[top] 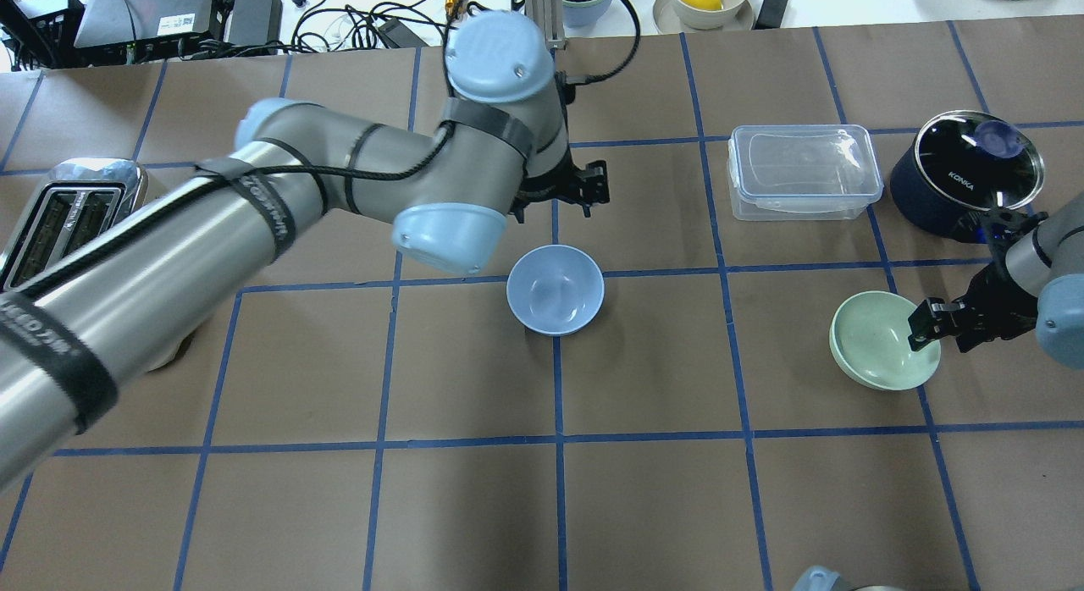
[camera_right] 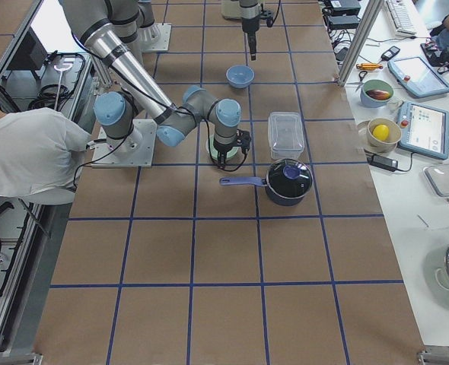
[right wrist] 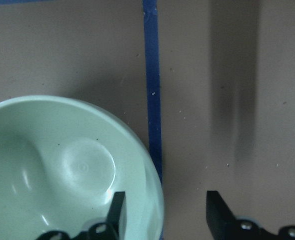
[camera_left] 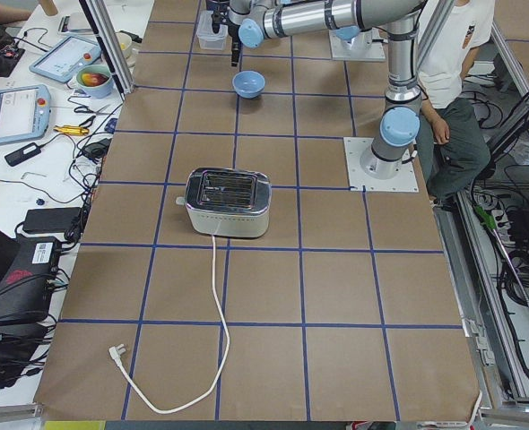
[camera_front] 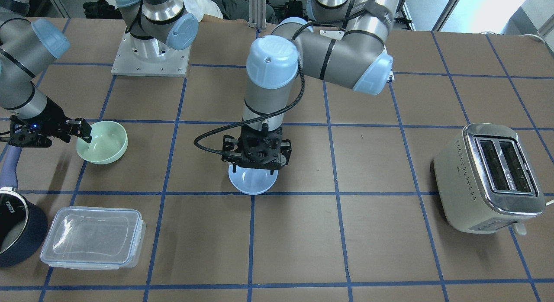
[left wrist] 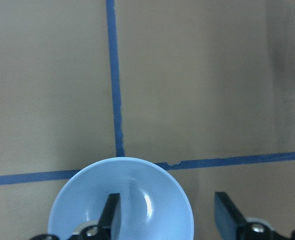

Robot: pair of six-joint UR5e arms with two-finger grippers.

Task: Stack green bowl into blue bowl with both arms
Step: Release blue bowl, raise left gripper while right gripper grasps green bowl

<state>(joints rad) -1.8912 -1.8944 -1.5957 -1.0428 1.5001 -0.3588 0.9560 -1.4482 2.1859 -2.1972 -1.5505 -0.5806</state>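
Note:
The blue bowl (top: 555, 288) stands upright near the table's middle, on a tape crossing; it also shows in the front view (camera_front: 253, 181). My left gripper (camera_front: 255, 163) hangs over it, open and empty. In the left wrist view (left wrist: 166, 200) one finger is over the bowl's inside (left wrist: 122, 200) and the other is outside its rim. The green bowl (top: 881, 351) sits on the robot's right side (camera_front: 104, 142). My right gripper (top: 923, 322) is open at its rim. In the right wrist view (right wrist: 165, 197) its fingers straddle the rim of the green bowl (right wrist: 62, 165).
A clear lidded container (top: 800, 171) and a dark navy saucepan (top: 965, 176) with a glass lid stand beyond the green bowl, the pan's handle near my right arm. A cream toaster (camera_front: 489, 176) stands on the robot's far left side.

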